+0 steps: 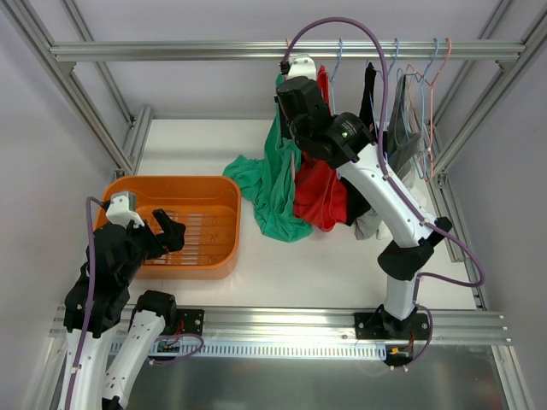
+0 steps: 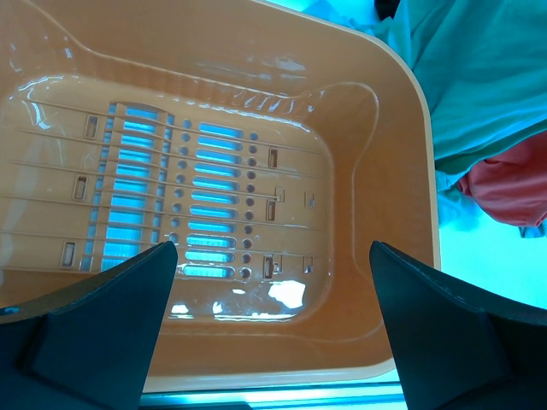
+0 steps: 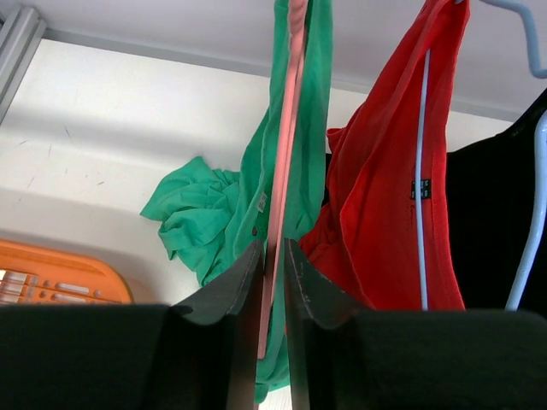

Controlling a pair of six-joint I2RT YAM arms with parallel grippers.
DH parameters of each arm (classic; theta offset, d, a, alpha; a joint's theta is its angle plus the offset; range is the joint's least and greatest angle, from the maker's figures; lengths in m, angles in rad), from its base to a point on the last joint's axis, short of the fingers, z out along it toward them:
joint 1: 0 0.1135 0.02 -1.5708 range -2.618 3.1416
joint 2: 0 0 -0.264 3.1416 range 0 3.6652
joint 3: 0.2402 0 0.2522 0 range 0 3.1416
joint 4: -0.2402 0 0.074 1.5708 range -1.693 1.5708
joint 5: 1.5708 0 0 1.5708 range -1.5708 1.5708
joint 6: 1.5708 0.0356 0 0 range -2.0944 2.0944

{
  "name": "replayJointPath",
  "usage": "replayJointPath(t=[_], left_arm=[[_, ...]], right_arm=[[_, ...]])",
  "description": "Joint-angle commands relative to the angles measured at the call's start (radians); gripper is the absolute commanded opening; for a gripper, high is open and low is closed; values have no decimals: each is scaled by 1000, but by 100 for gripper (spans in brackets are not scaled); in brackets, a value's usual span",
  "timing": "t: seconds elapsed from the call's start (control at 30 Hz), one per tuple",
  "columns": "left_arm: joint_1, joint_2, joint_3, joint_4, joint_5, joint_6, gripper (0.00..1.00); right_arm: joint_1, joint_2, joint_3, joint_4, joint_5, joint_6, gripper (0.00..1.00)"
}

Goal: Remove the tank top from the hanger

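Green tank top (image 3: 316,102) draped over a pink hanger (image 3: 286,128), hung from the overhead rail (image 1: 256,49) at the far side of the cell. Lower cloth spilling in a crumpled heap onto the white tabletop (image 1: 342,265).

Right tool (image 3: 273,249) raised to it, fingers drawn almost together. Hanger's pink strip running straight down between them, green cloth on either side. Clamped on the hanger as far as can be seen, though hard to tell whether the pads pinch cloth as well.

Just beside, to the right on the same rail: a red garment (image 3: 385,171), touching the green one, then a black garment (image 3: 487,213) on a pale blue hanger (image 3: 532,196).

Left tool (image 2: 272,248) low at the near left, fingers spread wide apart, gripping nothing, hovering over the orange basket (image 2: 397,196). Slotted basket floor in plain sight between the two fingers. Basket resting on the tabletop, left of the green heap and near it.

Aluminium profile (image 1: 282,318) along the near edge, more of the same framing the sides and top; pale walls beyond.

Small dark tag (image 3: 423,190) sewn on the red garment, print too small to read.
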Motion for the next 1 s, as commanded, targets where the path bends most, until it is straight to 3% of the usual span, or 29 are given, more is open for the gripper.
replayJointPath(t=[0.0,0.23,0.33,0.67,0.77,0.97], left_arm=[[-11,-7,-6,42,5,-6,99],[-11,-16,-6,40,3,-6,99],[-11,-21,-6,42,3,-8,99],[-12,-22,-8,42,3,-8,99],[-11,-22,-8,43,2,-8,99],[-14,-22,-8,42,2,-8,99]], right_arm=[[-9,-13,33,59,55,16,18],[-29,10,18,62,29,59,22],[-30,14,9,67,34,68,11],[-35,5,-26,87,29,71,8],[-36,-6,-42,102,37,73,0],[-36,-149,-232,356,-14,31,0]])
